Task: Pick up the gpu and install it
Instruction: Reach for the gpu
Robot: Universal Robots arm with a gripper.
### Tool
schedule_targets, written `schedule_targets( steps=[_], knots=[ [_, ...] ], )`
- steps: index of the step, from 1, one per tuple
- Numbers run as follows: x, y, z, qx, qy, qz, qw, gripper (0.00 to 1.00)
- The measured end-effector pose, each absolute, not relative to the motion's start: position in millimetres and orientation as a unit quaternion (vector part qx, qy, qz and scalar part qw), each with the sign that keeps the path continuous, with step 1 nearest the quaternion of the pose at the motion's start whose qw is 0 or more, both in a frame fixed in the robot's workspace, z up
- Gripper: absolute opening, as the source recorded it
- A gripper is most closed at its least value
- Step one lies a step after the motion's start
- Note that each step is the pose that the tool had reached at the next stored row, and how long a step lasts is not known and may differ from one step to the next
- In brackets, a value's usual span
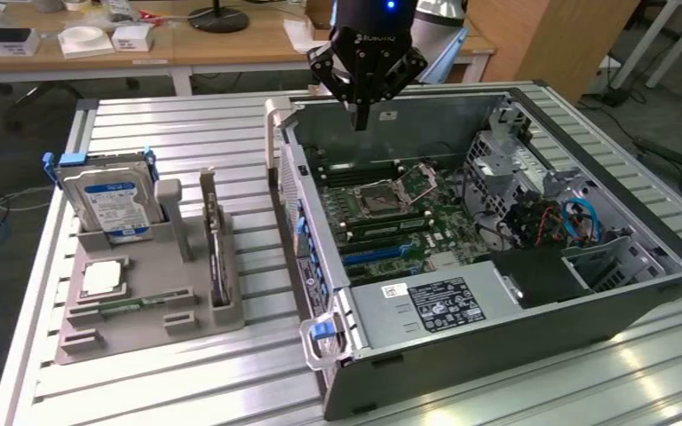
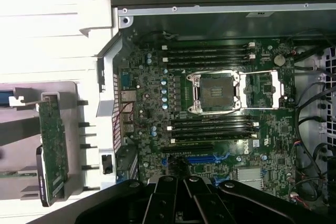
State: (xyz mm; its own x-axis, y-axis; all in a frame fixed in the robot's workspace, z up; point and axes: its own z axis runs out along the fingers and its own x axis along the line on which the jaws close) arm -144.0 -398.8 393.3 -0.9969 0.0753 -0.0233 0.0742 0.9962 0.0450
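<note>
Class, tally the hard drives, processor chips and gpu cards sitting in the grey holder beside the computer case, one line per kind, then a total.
hard drive: 1
processor chip: 1
gpu: 1
Total: 3

A computer case (image 1: 495, 355) and a holder (image 1: 139, 324) are being carried side by side on the table (image 1: 199, 133), the case to the exterior view's right and the holder to its left. In the holder, the hard drive (image 1: 110, 200) is being held upright at the far end. The processor chip (image 1: 104, 277) is being held flat in front of it, and the gpu (image 1: 214, 240) is being held on edge along the side nearest the case. Inside the case, the motherboard (image 1: 376, 222) is being bordered by the power supply (image 1: 430, 302) at the near end. The gripper (image 1: 362, 120) is being held above the case's far part.
</note>
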Motion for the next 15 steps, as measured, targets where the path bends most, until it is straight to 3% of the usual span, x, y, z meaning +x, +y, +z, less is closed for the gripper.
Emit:
schedule_targets(
  steps=[15],
  knots=[
    [-151.0,-398.8,393.3,0.037,0.999,0.022,0.012,0.1]
  ],
)
